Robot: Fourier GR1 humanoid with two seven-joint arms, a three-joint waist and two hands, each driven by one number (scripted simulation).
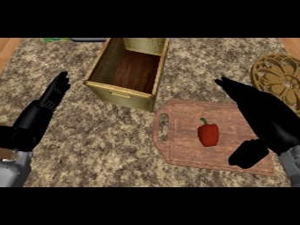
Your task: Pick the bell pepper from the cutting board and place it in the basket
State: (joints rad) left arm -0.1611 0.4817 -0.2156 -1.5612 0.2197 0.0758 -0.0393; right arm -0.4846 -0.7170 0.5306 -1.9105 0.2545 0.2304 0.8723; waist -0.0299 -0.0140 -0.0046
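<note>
A red bell pepper (208, 134) is seen on the cutting board (184, 149), flanked by the right hand (272, 121) (fingers straight, nothing held); the basket (127, 72) is beyond. The left hand (38, 116) is rested open.

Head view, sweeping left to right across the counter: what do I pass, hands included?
Left hand → basket → cutting board → bell pepper → right hand → carved round trivet at the right edge.
</note>
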